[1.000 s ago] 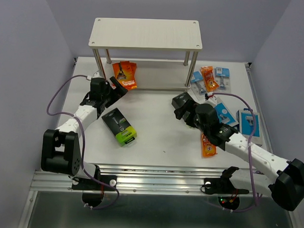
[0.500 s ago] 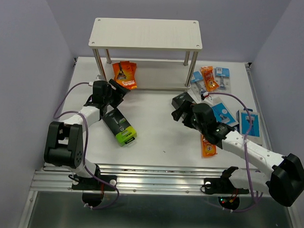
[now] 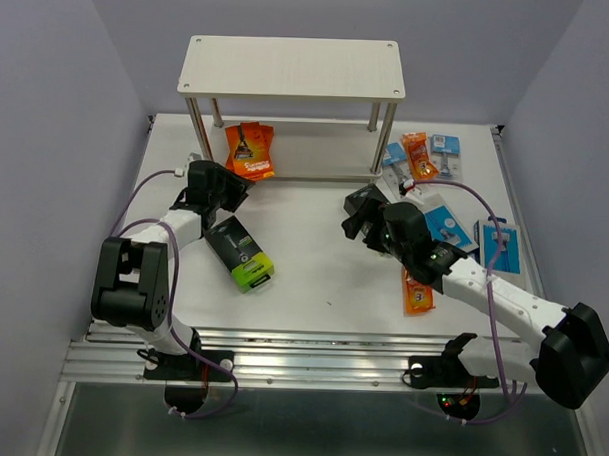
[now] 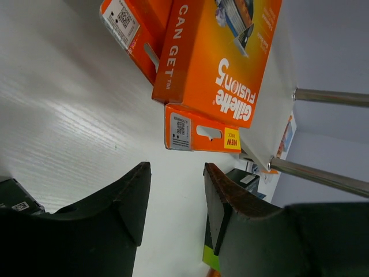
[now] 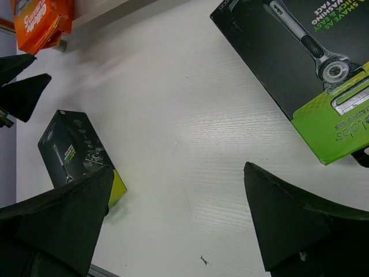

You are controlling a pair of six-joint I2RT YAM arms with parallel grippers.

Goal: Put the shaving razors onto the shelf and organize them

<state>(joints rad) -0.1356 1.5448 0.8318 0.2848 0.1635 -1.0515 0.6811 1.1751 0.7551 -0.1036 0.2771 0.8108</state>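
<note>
The shelf (image 3: 290, 67) stands at the back of the table. Orange razor packs (image 3: 250, 149) lie stacked at the front left of its lower board, and they fill the top of the left wrist view (image 4: 216, 57). My left gripper (image 3: 231, 185) is open and empty just in front of them (image 4: 176, 173). A black-and-lime box (image 3: 240, 253) lies near the left arm. My right gripper (image 3: 357, 218) is open and empty (image 5: 179, 170), over bare table beside a second black-and-lime box (image 5: 300, 63).
Blue boxes (image 3: 501, 245), an orange flat pack (image 3: 417, 292) and light-blue blister cards (image 3: 445, 148) lie to the right, under and beside the right arm. Silver shelf posts (image 4: 328, 96) stand close to the left gripper. Walls close in on both sides.
The left arm has shifted slightly to the right, and its gripper is still just in front of the orange packs. The right gripper has shifted a little to the left. No pack has moved.
</note>
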